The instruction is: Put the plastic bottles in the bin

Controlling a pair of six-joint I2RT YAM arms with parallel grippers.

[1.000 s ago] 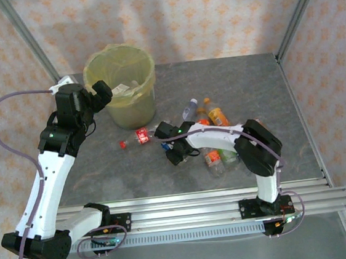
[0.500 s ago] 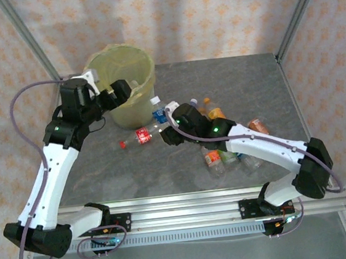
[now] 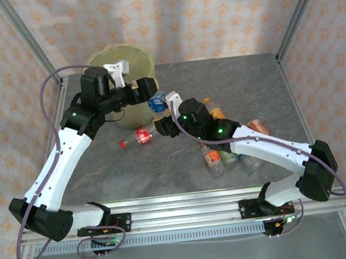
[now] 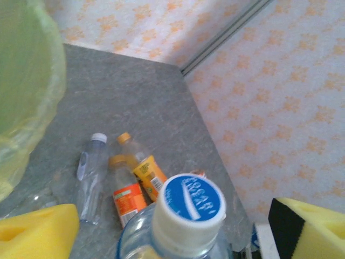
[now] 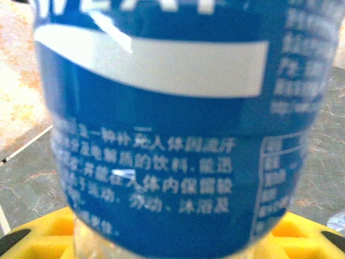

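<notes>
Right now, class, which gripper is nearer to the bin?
Left. The left gripper hangs close beside the bin, open around the top of the blue-labelled bottle; the right gripper, shut on that bottle, stands farther out.

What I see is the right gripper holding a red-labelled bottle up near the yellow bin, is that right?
Not quite: the label is blue, not red. The right wrist view shows the blue-labelled bottle close up, with white print on blue. So the right gripper is holding a blue-labelled bottle up near the yellow bin.
</notes>
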